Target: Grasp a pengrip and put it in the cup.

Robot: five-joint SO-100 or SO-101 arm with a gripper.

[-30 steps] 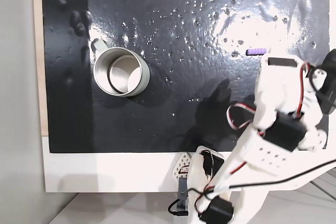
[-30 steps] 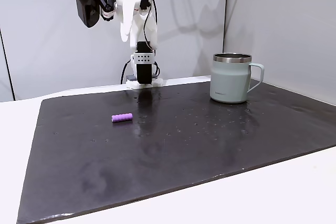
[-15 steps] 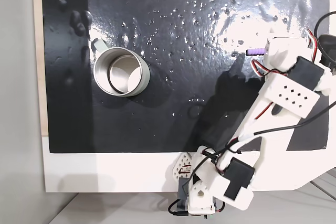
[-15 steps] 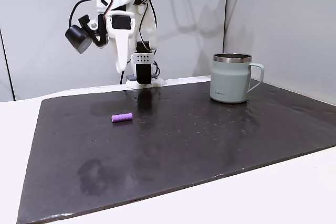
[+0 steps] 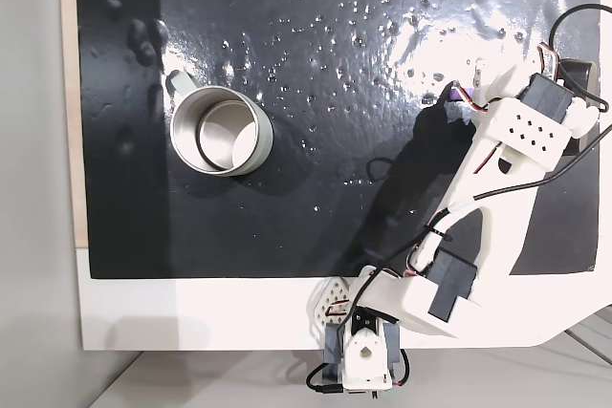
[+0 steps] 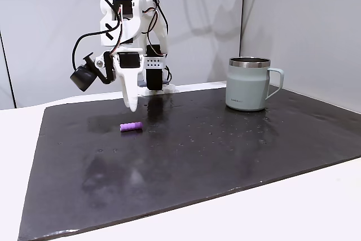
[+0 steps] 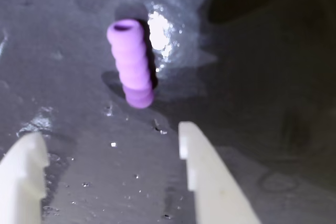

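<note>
The purple ribbed pengrip [image 7: 131, 64] lies on the black mat just ahead of my open gripper [image 7: 107, 140]; nothing is between the white fingertips [image 7: 199, 156]. In a fixed view from the side, the gripper [image 6: 132, 105] hangs point-down a little above and behind the pengrip [image 6: 131, 126]. From above, the arm covers most of the pengrip [image 5: 463, 93], leaving a sliver of purple beside the gripper [image 5: 478, 95]. The grey metal cup [image 5: 220, 129] stands upright and apart, far left from above, and at the right in the side view as the cup [image 6: 248, 83], handle pointing right.
The black mat [image 6: 225, 150] is glossy with small specks and lies on a white table [image 6: 282, 207]. The arm's base [image 5: 363, 351] sits at the mat's near edge in the view from above. A pale wall [image 6: 45, 26] rises behind the mat.
The arm has swung down and out over the mat. The gripper dropped from high above to just over the pengrip. The pengrip and the cup stayed put.
</note>
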